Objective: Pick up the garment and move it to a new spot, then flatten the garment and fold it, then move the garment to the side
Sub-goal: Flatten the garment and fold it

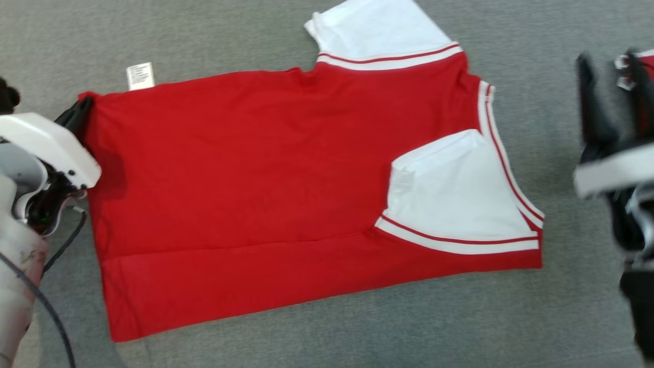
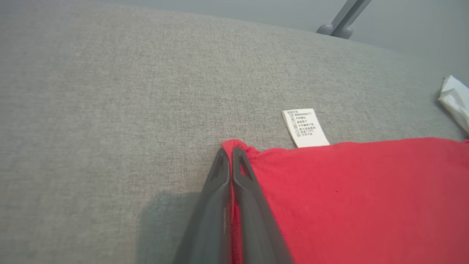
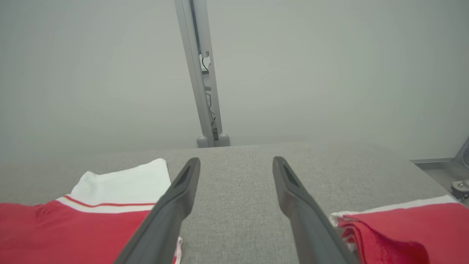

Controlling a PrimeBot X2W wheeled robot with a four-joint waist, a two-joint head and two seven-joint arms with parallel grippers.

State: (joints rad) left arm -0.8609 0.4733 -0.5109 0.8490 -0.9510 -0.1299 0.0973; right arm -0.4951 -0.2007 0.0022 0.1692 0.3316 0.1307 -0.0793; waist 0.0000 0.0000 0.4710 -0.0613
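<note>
One garment [image 1: 255, 179] corner pinched by left tool [image 2: 231, 151], right tool [image 3: 236, 161] spread

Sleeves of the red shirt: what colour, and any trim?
The sleeves of the shirt are white with a thin red stripe; clearest in the head view.

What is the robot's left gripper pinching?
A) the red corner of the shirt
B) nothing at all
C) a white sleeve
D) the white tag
A: the left gripper is shut on a red corner of the shirt, with red cloth caught between its closed jaws; the tag lies free beside it.
</note>
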